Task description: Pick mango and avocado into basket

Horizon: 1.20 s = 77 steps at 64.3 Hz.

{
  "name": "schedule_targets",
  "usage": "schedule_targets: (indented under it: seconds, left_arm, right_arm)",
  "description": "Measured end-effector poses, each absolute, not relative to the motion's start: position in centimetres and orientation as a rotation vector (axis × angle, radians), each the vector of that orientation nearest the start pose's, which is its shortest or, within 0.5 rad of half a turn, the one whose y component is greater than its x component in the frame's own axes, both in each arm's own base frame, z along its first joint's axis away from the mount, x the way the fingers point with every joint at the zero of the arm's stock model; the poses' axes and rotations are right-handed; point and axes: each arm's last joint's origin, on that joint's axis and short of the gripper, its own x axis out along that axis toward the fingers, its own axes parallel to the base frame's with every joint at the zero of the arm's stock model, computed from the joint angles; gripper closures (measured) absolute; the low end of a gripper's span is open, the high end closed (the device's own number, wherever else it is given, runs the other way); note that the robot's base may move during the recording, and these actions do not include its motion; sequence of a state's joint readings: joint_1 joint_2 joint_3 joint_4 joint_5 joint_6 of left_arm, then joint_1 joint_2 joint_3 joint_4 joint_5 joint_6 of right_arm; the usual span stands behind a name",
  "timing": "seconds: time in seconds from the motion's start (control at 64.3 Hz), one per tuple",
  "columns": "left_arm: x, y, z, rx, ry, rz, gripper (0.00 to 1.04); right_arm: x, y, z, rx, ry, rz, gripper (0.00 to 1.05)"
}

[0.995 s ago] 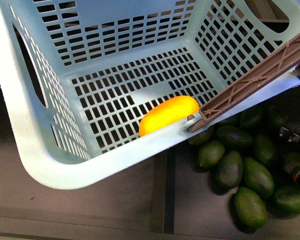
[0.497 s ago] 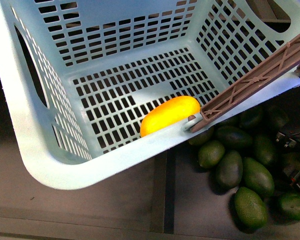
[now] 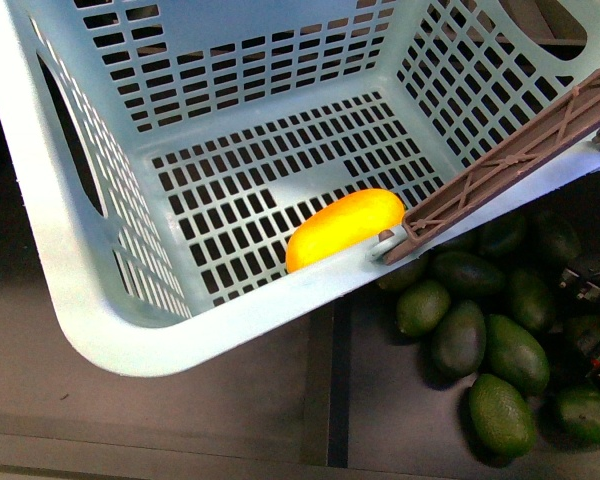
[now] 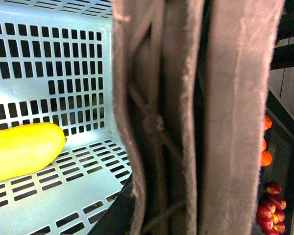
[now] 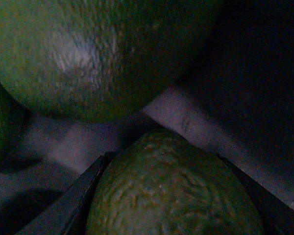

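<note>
**Mango in, avocado in hand's reach**

The right claw (image 5: 162, 159) has its two dark fingers (image 5: 83, 196) spread to either side of one egg-shaped, pebbly, olive-green avocado (image 5: 176, 200), which fills the gap between them. The view is dim, and I cannot tell whether they pinch the fruit or only flank it. Just beyond the fingertips lies a second avocado (image 5: 98, 54). The claw sits low in the loose heap of avocados (image 3: 517, 352) on the dark shelf. I count ten or eleven, as shadows merge some of them. None is in the basket, so I judge this one to be the pick in hand.

Just beside the heap, toward the other arm, hangs the one light turquoise slotted plastic basket (image 3: 230, 310), tilted. Its brown trussed swing handle (image 3: 510, 160) fills the left wrist view. That suggests the left claw carries the basket by the handle, close to the heap for a short drop. Its fingers cannot be made out, so I cannot tell its state. The single smooth yellow-orange mango (image 3: 345, 228) lies on the basket floor against the low wall nearest the right claw, and I judge the tilt holds it there.
</note>
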<state>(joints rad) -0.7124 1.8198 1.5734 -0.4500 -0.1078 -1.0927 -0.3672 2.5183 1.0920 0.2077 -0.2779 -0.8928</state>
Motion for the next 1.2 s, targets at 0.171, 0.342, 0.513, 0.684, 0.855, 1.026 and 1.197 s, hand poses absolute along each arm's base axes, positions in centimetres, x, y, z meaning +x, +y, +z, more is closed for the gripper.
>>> schedule_targets:
  seconds: [0.171,0.342,0.513,0.684,0.855,1.026,1.197]
  left_arm:
    - [31.3,-26.7,29.6,-0.741,0.873,-0.162,0.9]
    - [31.3,-26.7,29.6,-0.741,0.873,-0.162,0.9]
    - [31.3,-26.7,29.6,-0.741,0.873,-0.162,0.9]
    - [31.3,-26.7,29.6,-0.741,0.873,-0.161,0.9]
    - [31.3,-26.6,29.6,-0.74,0.871,-0.16,0.9]
    - [31.3,-26.7,29.6,-0.741,0.873,-0.162,0.9]
    - [31.3,-26.7,29.6,-0.741,0.873,-0.162,0.9]
  right_arm:
    - [33.6,-14.6,-2.2,-0.29,0.939,0.341,0.45]
    - [31.4,-16.9,4.1,-0.17,0.76,0.269,0.45]
    - [28.4,-16.1,14.3,-0.091,0.458,0.282,0.45]
    - [27.1,-10.6,23.7,-0.151,0.175,0.344,0.45]
    - [27.9,-4.9,25.3,-0.166,0.111,0.392,0.45]
    - [29.4,0.4,24.3,-0.155,0.111,0.437,0.45]
    - [31.1,4.6,22.9,-0.173,0.132,0.434,0.45]
